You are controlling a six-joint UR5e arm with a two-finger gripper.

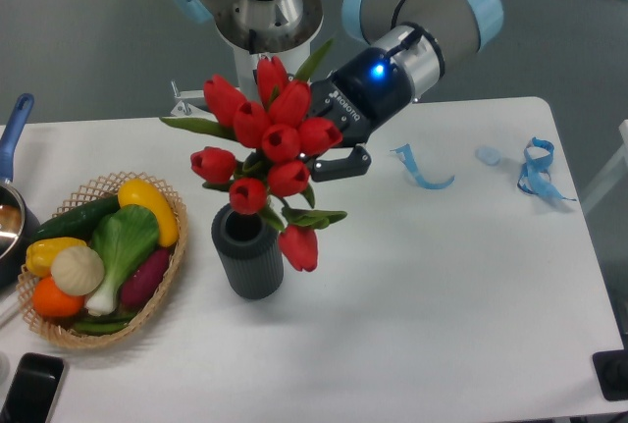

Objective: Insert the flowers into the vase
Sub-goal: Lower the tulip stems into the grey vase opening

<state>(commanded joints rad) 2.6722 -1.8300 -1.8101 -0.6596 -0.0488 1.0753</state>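
Black end effector (pixel 329 148) pinching red tulip bunch (pixel 270 143) above dark ribbed cylinder vase (pixel 249 249), centre frame; wicker basket (pixel 165 271) holds toy vegetables (pixel 93 261).

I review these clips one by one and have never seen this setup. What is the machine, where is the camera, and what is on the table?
One fixed camera looks down at a white table. The grey and blue machine is a robot arm; its dark pincer grips a bunch of red tulips, the flowers, with the lowest buds over and beside the mouth of the dark ribbed vase. On the left stands a wicker basket of toy vegetables; on the right lie blue ribbon scraps. A pan and a phone peek in at the left edge.
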